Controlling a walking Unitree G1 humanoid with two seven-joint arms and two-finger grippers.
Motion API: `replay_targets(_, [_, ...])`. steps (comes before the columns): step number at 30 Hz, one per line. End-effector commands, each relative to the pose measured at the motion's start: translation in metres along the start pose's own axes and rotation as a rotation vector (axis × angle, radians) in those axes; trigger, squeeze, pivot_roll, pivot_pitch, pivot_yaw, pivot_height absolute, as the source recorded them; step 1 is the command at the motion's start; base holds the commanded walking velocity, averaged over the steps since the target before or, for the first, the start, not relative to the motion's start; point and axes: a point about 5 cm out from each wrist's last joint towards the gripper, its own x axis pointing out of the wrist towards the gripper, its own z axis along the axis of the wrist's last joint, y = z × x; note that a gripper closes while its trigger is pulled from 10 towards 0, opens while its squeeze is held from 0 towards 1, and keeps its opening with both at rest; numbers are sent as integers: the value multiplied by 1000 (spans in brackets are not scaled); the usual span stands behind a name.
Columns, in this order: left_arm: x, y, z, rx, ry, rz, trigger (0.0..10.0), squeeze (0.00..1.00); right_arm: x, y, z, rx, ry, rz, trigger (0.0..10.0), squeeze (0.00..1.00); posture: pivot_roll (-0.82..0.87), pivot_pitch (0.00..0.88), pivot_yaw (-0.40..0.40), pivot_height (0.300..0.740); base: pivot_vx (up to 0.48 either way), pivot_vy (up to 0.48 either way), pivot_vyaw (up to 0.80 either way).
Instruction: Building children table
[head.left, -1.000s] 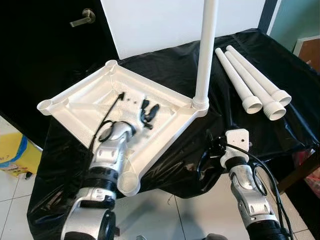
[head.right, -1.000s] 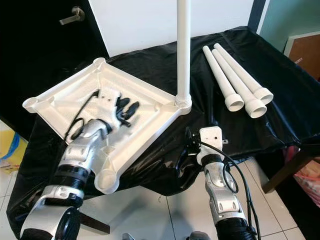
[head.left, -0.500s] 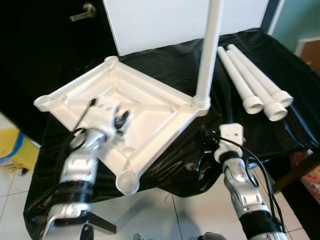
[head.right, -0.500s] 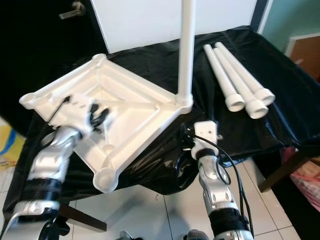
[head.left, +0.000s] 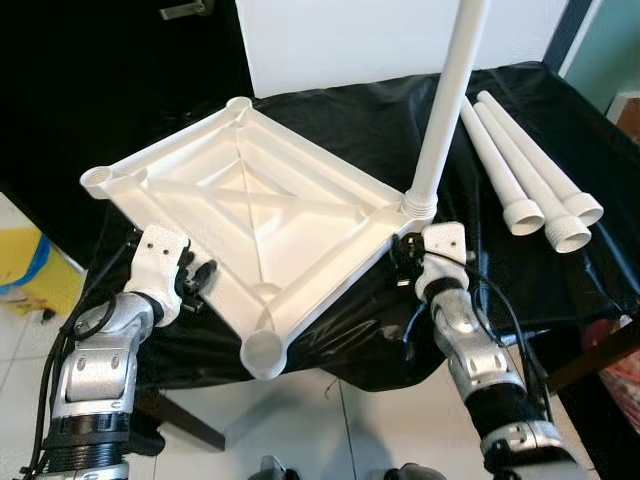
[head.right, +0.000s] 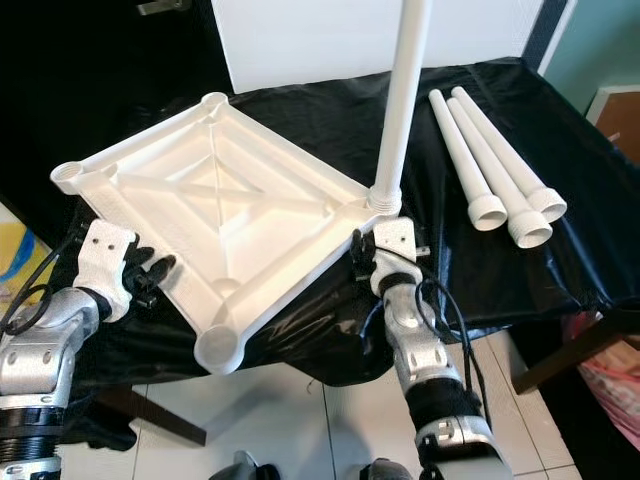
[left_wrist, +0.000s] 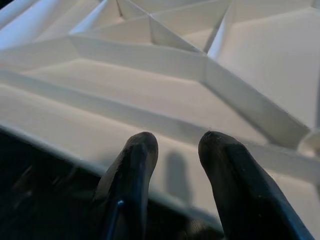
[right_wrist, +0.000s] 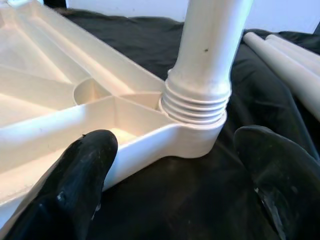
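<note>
The upright leg (head.left: 447, 105) screwed into the tabletop (head.left: 250, 215) runs out past the top edge of both eye views, so its upper end is unseen. The right gripper (head.left: 405, 262) sits just below that leg's socket, its fingertips visible near the tabletop's corner. Near the tabletop, the yellow object (head.left: 22, 275) on the floor is cut by the frame edge.
</note>
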Motion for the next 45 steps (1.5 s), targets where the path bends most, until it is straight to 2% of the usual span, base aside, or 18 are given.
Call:
replay_targets(1, [-9,-13,0,29,10,-148,10000,0,3,3,-8,-7,66,9,10000,0,-41,79,5,740,0,0,0])
replay_targets(2, [-9,-13,0,29,10,-148,10000,0,3,3,-8,-7,66,9,10000,0,-41,79,5,740,0,0,0])
replay_targets(4, [-17,-33,0,55,20,-292,10000,0,6,6,-12,-8,109,8,10000,0,-34,81,6,740,0,0,0])
replay_targets(5, [-17,-33,0,55,20,-292,10000,0,6,6,-12,-8,109,8,10000,0,-34,81,6,740,0,0,0])
replay_targets(7, [-20,-47,0,90,32,-389,10000,0,7,7,-16,5,140,-5,10000,0,-33,81,9,740,0,0,0])
replay_targets(12, [-20,-47,0,90,32,-389,10000,0,7,7,-16,5,140,-5,10000,0,-33,81,9,740,0,0,0])
replay_targets(13, [-20,-54,0,106,44,-430,10000,0,8,8,-19,15,157,-7,10000,0,-33,81,12,740,0,0,0])
replay_targets(14, [-20,-54,0,106,44,-430,10000,0,8,8,-19,15,157,-7,10000,0,-33,81,12,740,0,0,0])
replay_targets(15, [-17,-65,2,128,43,-488,10000,0,9,9,-21,32,178,-5,10000,0,-39,77,21,740,0,0,0])
replay_targets(17, [-17,-65,2,128,43,-488,10000,0,9,9,-21,32,178,-5,10000,0,-39,77,21,740,0,0,0])
replay_targets(19, [-10,-86,8,147,25,-592,10000,0,11,11,-25,53,208,-5,10000,0,-46,74,28,740,0,0,0])
replay_targets(21, [-10,-86,8,147,25,-592,10000,0,11,11,-25,53,208,-5,10000,0,-46,74,28,740,0,0,0])
replay_targets(25, [-3,-110,18,137,-13,-683,10000,0,16,12,-25,68,220,7,10000,0,-58,70,40,740,0,0,0])
replay_targets(28, [-1,-116,21,131,-25,-705,10000,0,18,14,-24,73,222,22,10000,0,-63,67,44,740,0,0,0])
replay_targets(30, [2,-127,25,129,-43,-750,10000,0,23,19,-22,84,228,66,10000,0,-67,65,47,740,0,0,0])
replay_targets(39, [10,-141,33,121,-71,-773,10000,0,33,26,-13,62,207,131,10000,0,-67,57,42,740,0,0,0])
replay_targets(44, [14,-137,39,103,-98,-729,10000,0,37,23,-8,60,196,122,10000,0,-65,56,36,740,0,0,0])
replay_targets(45, [14,-129,41,93,-113,-696,10000,0,37,23,-8,54,192,120,10000,0,-64,58,35,740,0,0,0])
